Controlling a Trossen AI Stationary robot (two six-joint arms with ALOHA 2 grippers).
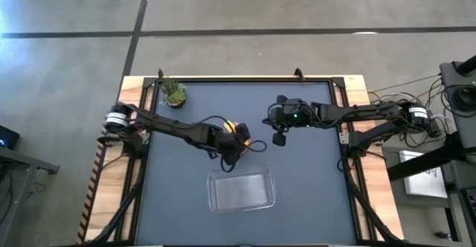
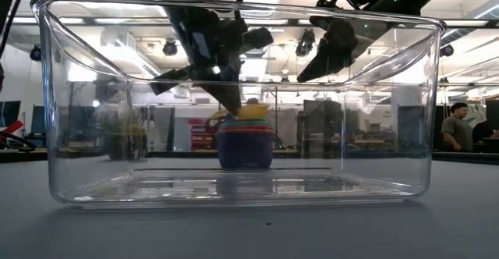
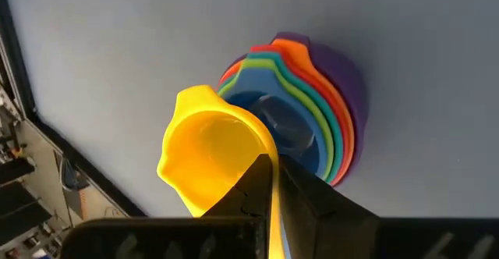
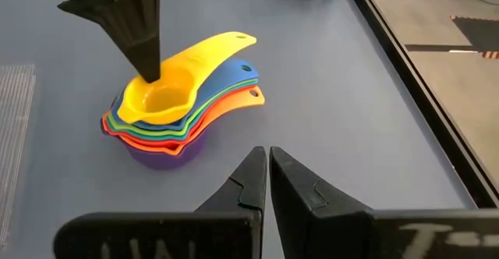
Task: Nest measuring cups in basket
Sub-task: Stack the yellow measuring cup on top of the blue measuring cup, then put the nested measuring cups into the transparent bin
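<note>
The measuring cups (image 4: 160, 138) stand nested in one stack on the dark table, purple at the bottom and blue near the top. The stack (image 1: 236, 132) is just beyond the clear basket (image 1: 216, 195), not in it, and shows through the basket's wall in the low view (image 2: 245, 146). The yellow cup (image 4: 168, 95) sits on top in the blue one, handle over the other handles. My left gripper (image 3: 273, 161) is above the stack, shut on the yellow cup. My right gripper (image 4: 269, 154) hovers shut to the stack's right (image 1: 280, 137), touching nothing. My left gripper pinches the yellow cup's wall at its rim (image 3: 253, 146), on the side near the handle, with one finger inside the bowl and one outside. The fingers (image 4: 148, 60) come from above, pointing down. The cup rests in the top of the stack, about level.
A small potted plant (image 1: 175, 93) stands near the table's far left corner. The basket (image 2: 78, 134) holds nothing. Bare table lies to the right of and beyond the stack. A raised frame edges the table (image 4: 405, 79). A person (image 2: 456, 130) stands in the room behind.
</note>
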